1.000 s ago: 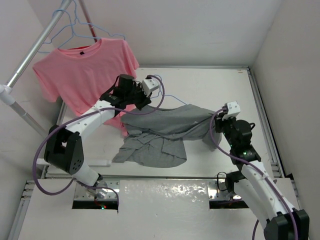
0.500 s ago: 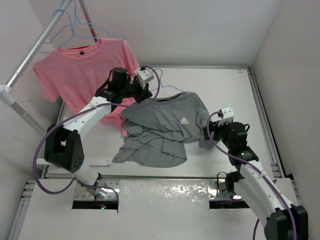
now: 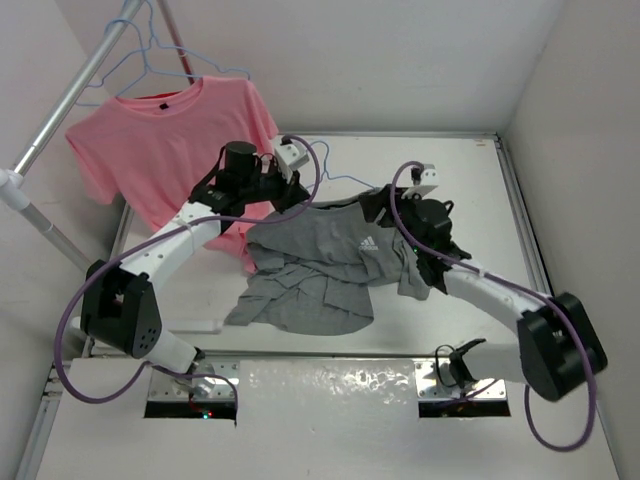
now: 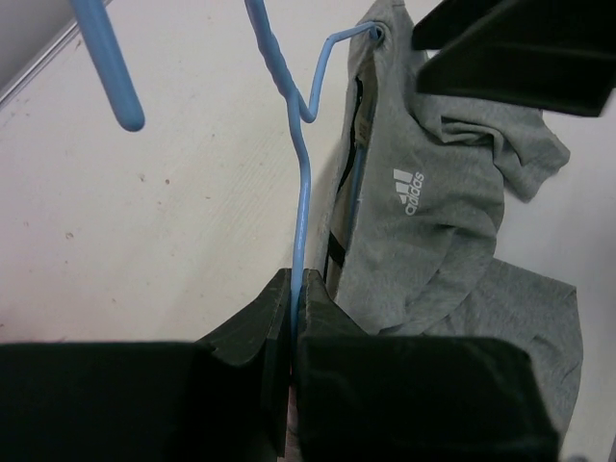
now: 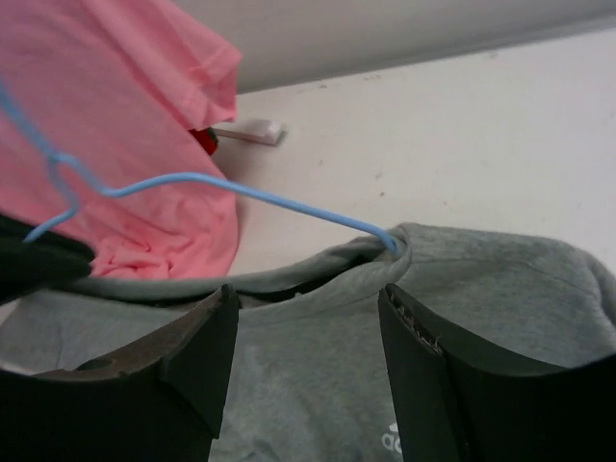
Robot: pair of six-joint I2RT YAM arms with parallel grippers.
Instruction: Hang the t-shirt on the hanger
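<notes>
The left arm reaches out from its base toward the far left of the bench (image 3: 450, 170), its elbow low and its wrist turned toward the middle. The left tool (image 4: 292, 289) is pinched tight on the thin wire of the hanger (image 4: 301, 212), gripping it on the straight run below the twisted neck. The right arm stretches across from the right side, forearm slanted toward the far middle, with the right tool (image 5: 306, 308) just above the collar of the grey t-shirt (image 3: 330, 250). Its jaws stand wide, one on each side of the neck opening, with nothing clamped between them.

There are two arms and two t-shirts. The grey one lies crumpled on the bench between the arms, chest logo facing up, its lower part bunched toward the near edge. One end of the held hanger is pushed into its neck opening, lifting the collar rim; the hanger's lower bar also runs inside the opening. The pink t-shirt (image 3: 170, 140) hangs on a hanger from a metal rail (image 3: 70, 95) at the far left. More pale-blue wire shows on the rail above it; I cannot tell how many hangers that is.

The bench top is pale and smooth, boxed in by plain white walls.
</notes>
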